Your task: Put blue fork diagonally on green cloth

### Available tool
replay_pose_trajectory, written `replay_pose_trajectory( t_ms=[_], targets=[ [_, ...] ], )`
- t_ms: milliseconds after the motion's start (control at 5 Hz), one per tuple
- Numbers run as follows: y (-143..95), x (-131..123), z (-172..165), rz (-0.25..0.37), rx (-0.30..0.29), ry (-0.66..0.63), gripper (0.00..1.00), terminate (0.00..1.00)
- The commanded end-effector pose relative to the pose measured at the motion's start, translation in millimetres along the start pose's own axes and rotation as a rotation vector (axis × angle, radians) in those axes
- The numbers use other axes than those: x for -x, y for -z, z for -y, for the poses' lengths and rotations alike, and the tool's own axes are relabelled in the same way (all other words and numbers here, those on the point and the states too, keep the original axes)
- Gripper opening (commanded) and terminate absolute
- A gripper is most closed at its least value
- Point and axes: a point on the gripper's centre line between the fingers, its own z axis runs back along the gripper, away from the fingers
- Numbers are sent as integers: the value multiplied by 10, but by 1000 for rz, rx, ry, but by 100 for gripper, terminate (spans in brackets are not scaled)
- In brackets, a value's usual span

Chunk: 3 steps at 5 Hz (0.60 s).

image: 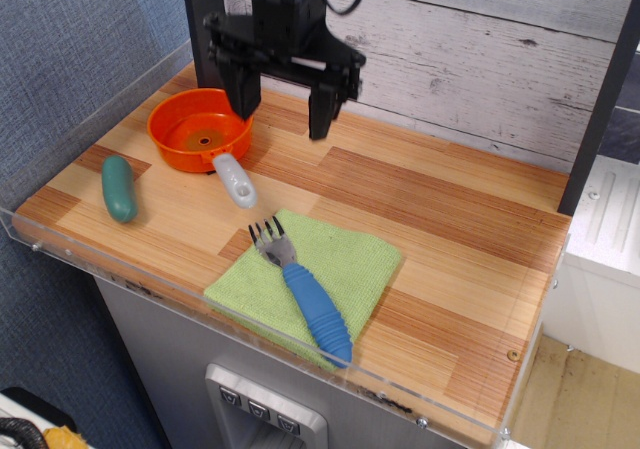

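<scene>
The blue fork (305,294) lies diagonally on the green cloth (345,259), its grey tines toward the cloth's far left corner and its ribbed blue handle toward the near edge. The cloth lies flat near the table's front edge. My gripper (283,116) is open and empty, raised well above the table at the back, beside the orange pan and far behind the fork and cloth.
An orange pan (188,119) with a grey handle (235,180) stands at the back left. A teal pickle-shaped thing (119,188) lies at the left. A clear plastic rim (150,281) runs along the table's front and left edges. A wood-plank wall stands behind.
</scene>
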Motion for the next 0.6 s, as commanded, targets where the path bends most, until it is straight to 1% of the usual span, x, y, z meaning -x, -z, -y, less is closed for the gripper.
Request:
replay_pose_trajectory(
  t_ms=[0,200,400],
  targets=[
    [-69,-459,-229,98,-7,1,100,0],
    [-24,-543,-311,100,-9,-9,100,0],
    [-24,-543,-311,100,-9,-9,100,100]
  ],
)
